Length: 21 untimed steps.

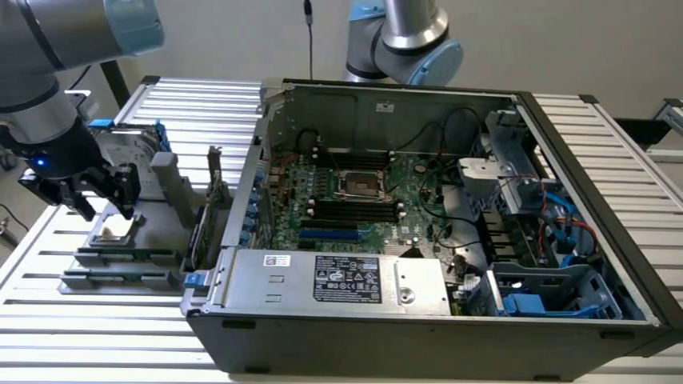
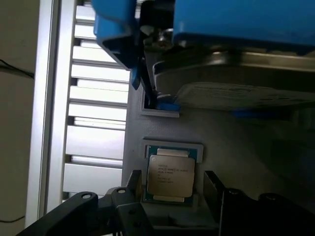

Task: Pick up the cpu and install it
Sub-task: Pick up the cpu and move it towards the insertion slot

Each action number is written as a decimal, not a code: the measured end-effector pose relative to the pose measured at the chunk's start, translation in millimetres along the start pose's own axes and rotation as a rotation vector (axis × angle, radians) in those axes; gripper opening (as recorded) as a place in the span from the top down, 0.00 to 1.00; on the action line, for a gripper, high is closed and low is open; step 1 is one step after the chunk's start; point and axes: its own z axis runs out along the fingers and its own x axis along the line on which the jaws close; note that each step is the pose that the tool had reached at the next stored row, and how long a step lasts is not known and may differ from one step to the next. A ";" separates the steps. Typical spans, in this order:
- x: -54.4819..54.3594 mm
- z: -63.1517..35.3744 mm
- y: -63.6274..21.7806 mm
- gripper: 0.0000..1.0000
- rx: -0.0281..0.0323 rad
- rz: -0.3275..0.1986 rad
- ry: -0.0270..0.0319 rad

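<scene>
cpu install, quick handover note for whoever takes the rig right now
Hand: open, low over the cpu, one finger on either side, not gripping it.
Cpu: lies flat in its grey holder on the slatted table, on the exterior view's left of the open computer case.
Done: hand is lined up over the cpu.
Left: cpu not lifted yet; the motherboard socket looks unfilled.

Plain pale grey wall (image 1: pixel 597 40), thin black cable (image 1: pixel 310 40) hanging against it, silver slatted aluminium tabletop (image 1: pixel 107 336), soft even light
</scene>
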 end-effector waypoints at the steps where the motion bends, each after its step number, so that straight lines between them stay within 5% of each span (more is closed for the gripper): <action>1: 0.0 0.7 0.0 0.38 0.0000 0.000 0.0000; 21: -0.4 9.4 -0.4 0.38 0.0018 0.038 0.0104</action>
